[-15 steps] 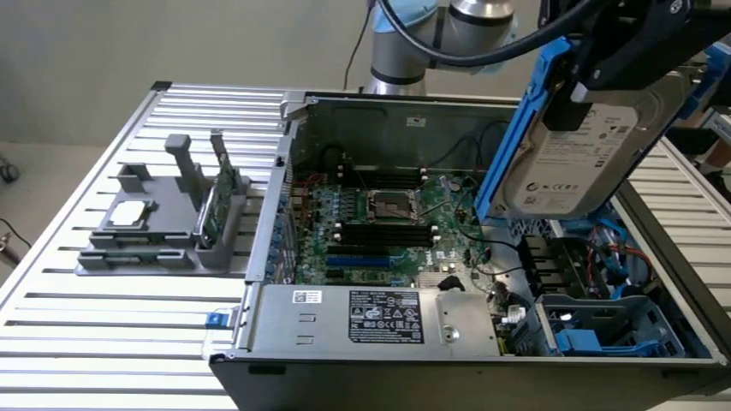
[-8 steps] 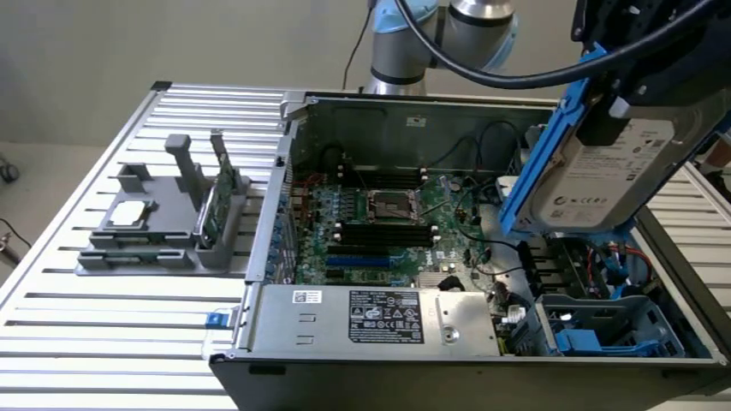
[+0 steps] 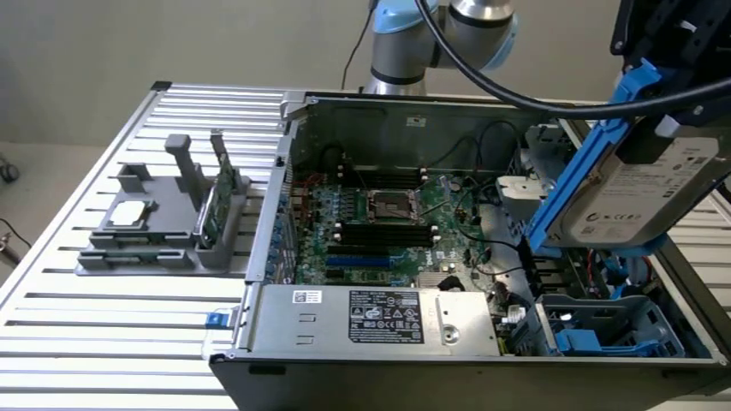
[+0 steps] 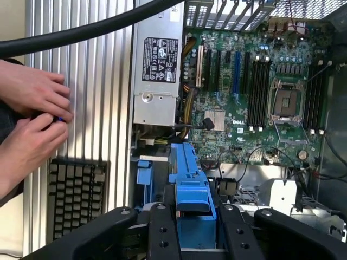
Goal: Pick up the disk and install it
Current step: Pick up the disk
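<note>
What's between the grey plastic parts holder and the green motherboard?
In the exterior view: a strip of ribbed metal table and the computer case's upright metal wall.

The exterior view looks obliquely down into an open grey metal computer case (image 3: 389,111); the nearer wrist view shares its green motherboard (image 4: 244,116).

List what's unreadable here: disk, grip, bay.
Exterior view: the grip on the disk is cut off by the top edge and crossed by a black cable.
Exterior view: the disk's label print is too small.
Exterior view: the blue drive bay is partly hidden by the case wall.
Wrist view: the gripper covers the disk's metal body.
Wrist view: the person's hands hide what they hold.
</note>
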### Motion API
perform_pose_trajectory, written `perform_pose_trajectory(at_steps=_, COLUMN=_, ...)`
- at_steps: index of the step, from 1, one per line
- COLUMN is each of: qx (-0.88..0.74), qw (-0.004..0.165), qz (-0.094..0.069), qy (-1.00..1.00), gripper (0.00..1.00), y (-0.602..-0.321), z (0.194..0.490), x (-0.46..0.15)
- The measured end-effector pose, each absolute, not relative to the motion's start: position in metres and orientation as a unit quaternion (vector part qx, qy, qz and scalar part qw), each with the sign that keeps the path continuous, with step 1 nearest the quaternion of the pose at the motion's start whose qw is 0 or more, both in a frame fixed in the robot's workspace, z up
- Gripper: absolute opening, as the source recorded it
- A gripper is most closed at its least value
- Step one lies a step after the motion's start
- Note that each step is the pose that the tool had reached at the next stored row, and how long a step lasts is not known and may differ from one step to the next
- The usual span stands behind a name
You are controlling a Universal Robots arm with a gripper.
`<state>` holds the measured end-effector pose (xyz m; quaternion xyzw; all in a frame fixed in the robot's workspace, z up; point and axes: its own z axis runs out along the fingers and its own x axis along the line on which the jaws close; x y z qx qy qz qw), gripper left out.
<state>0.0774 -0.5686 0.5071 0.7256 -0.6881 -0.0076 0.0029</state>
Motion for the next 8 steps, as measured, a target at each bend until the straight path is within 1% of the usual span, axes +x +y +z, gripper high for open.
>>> perform_pose_trajectory(at_steps=8, qx=0.726, qw=-0.002, qz=-0.009, qy=-0.688, gripper=0.33, y=-0.582, z=0.502, x=0.089)
